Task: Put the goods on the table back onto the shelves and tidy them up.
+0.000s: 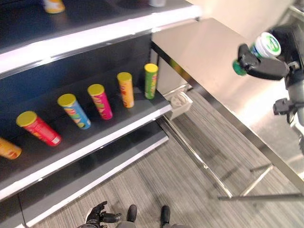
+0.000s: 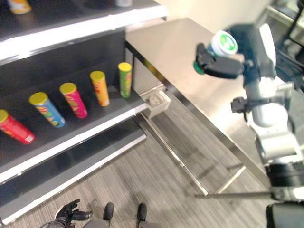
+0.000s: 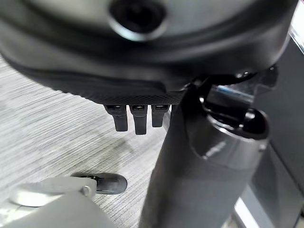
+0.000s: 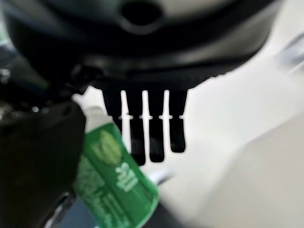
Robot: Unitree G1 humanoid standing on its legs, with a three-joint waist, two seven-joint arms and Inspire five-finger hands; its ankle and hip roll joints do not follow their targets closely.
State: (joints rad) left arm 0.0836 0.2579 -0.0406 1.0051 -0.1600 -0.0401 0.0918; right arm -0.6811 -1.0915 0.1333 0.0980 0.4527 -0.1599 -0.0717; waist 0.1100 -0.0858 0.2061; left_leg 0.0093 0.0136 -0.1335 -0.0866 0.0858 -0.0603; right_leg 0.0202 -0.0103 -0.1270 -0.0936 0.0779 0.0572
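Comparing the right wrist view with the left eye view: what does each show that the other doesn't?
Right wrist view alone: the green bottle's printed side from close, beside the row of fingers. Left eye view alone: the shelf with its row of tilted cans, the steel table, and the left hand low by the floor. Both: the right hand holding the green bottle.

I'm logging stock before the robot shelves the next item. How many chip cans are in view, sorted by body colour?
Red cans: 1
Blue cans: 1
Pink cans: 1
Orange cans: 2, on the middle shelf
Green cans: 1, on the shelf
Total: 6
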